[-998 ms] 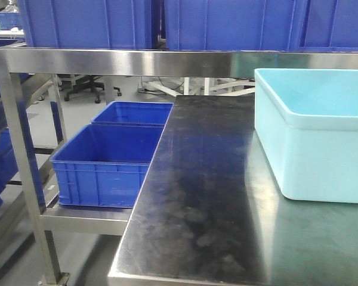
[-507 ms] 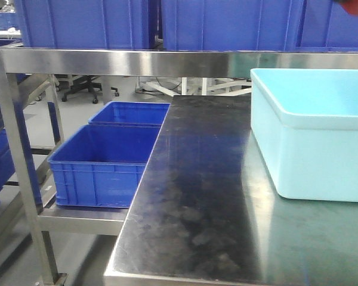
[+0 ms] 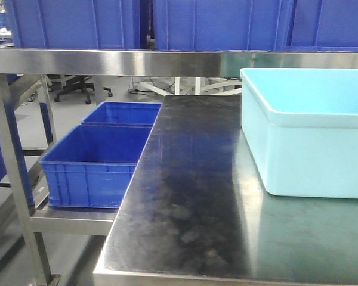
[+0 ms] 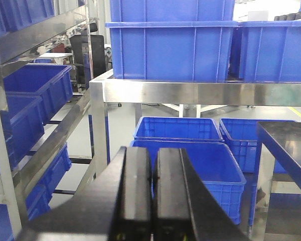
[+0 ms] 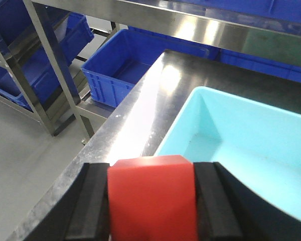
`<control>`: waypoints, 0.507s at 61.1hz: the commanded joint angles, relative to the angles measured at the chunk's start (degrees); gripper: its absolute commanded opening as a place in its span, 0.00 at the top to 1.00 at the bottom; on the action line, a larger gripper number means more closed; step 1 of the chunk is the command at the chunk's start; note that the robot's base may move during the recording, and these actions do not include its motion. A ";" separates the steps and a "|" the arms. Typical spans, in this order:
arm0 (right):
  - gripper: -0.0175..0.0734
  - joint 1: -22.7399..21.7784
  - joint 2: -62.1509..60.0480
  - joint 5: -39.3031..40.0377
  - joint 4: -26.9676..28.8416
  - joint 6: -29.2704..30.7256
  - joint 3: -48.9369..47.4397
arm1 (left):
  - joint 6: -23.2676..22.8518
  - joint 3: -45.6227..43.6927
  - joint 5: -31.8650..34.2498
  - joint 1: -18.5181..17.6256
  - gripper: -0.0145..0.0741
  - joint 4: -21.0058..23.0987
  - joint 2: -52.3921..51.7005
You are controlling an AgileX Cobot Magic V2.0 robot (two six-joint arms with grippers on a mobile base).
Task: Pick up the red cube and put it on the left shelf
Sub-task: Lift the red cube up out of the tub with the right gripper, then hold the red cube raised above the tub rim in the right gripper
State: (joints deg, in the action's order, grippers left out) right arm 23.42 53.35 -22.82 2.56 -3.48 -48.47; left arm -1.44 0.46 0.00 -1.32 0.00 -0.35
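Note:
In the right wrist view my right gripper (image 5: 151,173) is shut on the red cube (image 5: 153,198), held in the air above the near left corner of the light blue tub (image 5: 251,145) and the steel table (image 5: 140,108). In the left wrist view my left gripper (image 4: 153,155) is shut and empty, its two black fingers pressed together, facing the steel rack at the left with its blue bins (image 4: 190,165). Neither gripper nor the cube shows in the front view.
The light blue tub (image 3: 310,128) stands on the right of the steel table (image 3: 191,196). A steel shelf (image 3: 167,61) with large blue bins (image 3: 215,24) runs overhead. Two blue bins (image 3: 95,164) sit on a low shelf to the left. A steel post (image 3: 12,179) stands at the left.
The front view has shifted: the table, tub and bins have slid left in the frame. A red blur at the top right half a second ago has gone.

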 commanded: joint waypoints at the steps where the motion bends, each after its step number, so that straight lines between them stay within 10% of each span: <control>1: 0.75 -0.06 -3.79 5.92 -0.68 0.13 1.32 | 0.01 1.41 4.95 0.11 0.72 0.00 -0.82; 31: 0.75 -0.33 -17.58 14.47 -0.83 0.13 17.72 | 0.01 1.41 4.95 0.11 0.72 0.00 -0.82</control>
State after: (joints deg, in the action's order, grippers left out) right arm 23.30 36.97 -15.49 2.23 -3.48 -30.17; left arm -1.44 0.46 0.00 -1.32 0.00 -0.35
